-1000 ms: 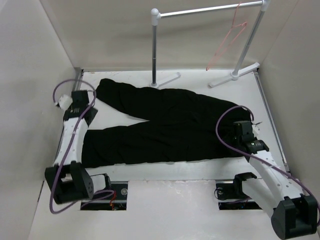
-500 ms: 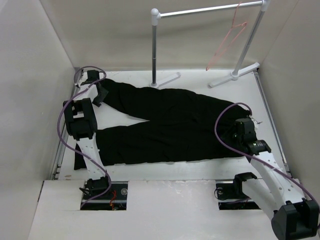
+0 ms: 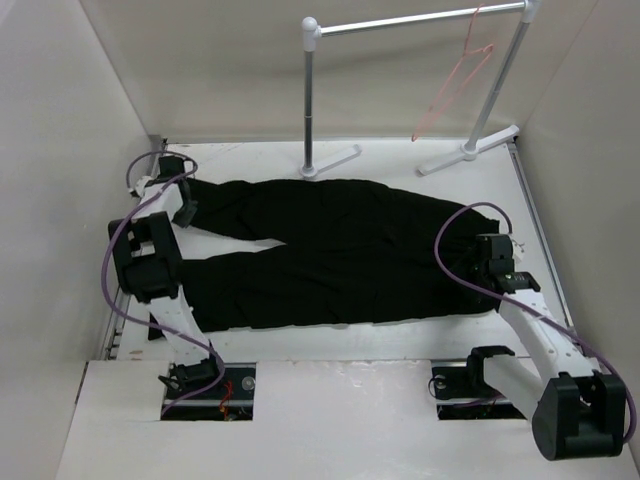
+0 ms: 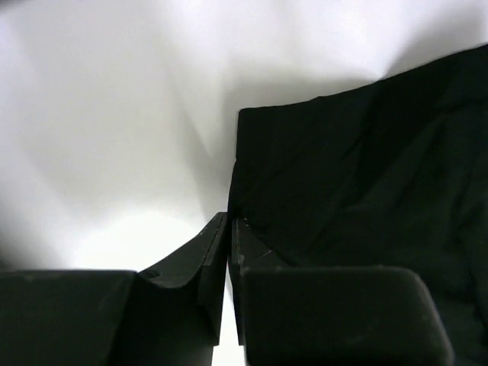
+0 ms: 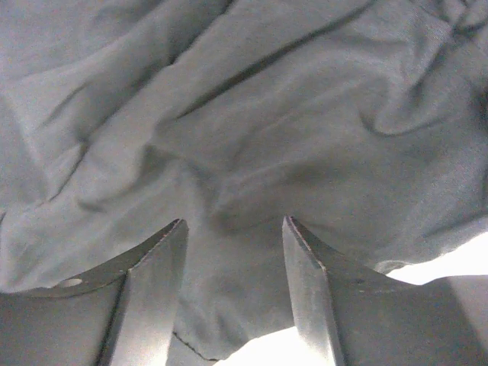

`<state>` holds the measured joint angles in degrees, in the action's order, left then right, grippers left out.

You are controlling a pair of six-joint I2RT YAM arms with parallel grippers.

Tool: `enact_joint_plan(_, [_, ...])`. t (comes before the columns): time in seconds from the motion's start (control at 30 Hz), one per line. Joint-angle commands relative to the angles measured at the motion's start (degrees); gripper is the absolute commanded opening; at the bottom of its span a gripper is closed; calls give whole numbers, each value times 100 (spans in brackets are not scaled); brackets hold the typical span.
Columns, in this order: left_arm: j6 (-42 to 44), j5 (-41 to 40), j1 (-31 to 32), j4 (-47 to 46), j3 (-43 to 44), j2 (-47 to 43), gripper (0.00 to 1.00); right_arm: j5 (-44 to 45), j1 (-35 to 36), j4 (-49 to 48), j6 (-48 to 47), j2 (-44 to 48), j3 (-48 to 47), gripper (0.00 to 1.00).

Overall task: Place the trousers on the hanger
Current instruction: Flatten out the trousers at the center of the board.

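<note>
The black trousers (image 3: 350, 240) lie flat across the table, legs to the left and waist to the right. My left gripper (image 3: 186, 208) is at the end of the far leg. In the left wrist view its jaws (image 4: 229, 223) are shut, pinching the corner of the hem (image 4: 242, 122). At the waist, my right gripper (image 3: 487, 262) stands open, its fingers (image 5: 156, 259) resting astride the wrinkled fabric (image 5: 267, 114) close to its edge. The pink wire hanger (image 3: 455, 85) hangs from the right end of the rack's bar, well away from both grippers.
The white tubular rack (image 3: 400, 22) stands at the back, with its feet (image 3: 335, 160) just beyond the trousers. Side walls close in the table on the left and right. Purple cables loop off both arms.
The left gripper has shut at the far leg's hem, and that leg end now lies lower and straighter. The right gripper has opened slightly wider and its arm has shifted a little.
</note>
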<state>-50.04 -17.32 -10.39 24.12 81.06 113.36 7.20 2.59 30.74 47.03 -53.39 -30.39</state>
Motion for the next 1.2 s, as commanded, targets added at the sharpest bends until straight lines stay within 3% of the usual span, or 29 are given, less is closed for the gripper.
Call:
enact_joint_plan(0.0, [29, -588, -388, 181, -563, -1148, 5, 150, -18, -384, 166, -23, -99, 61])
enact_joint_plan(0.17, [135, -641, -539, 120, -583, -1501, 15, 150, 26, -429, 211, 4, -37, 66])
enact_joint_plan(0.43, [530, -70, -512, -266, -21, -1018, 59, 150, 9, -358, 158, 91, -221, 72])
enact_joint_plan(0.57, [925, 552, -451, -356, 856, -238, 64, 18, 26, -464, -9, -110, -502, 58])
enact_joint_plan(0.67, [996, 660, -389, -40, 1683, 474, 60, -17, 114, -490, 26, -155, -573, 41])
enact_joint_plan(0.73, [1014, 633, -407, 154, 2114, 896, 54, 35, 193, -455, 35, -163, -582, 36])
enact_joint_plan(0.9, [1145, 756, -424, 576, 2836, 1601, 43, 9, 211, -490, 35, -128, -442, 42])
enact_joint_plan(1.07, [1102, 695, -442, 445, 2863, 1628, 12, -8, 237, -578, 61, -277, -371, 46])
enact_joint_plan(1.17, [970, 441, -564, 550, 2872, 1296, 4, 79, 211, -587, 9, -330, -336, 56])
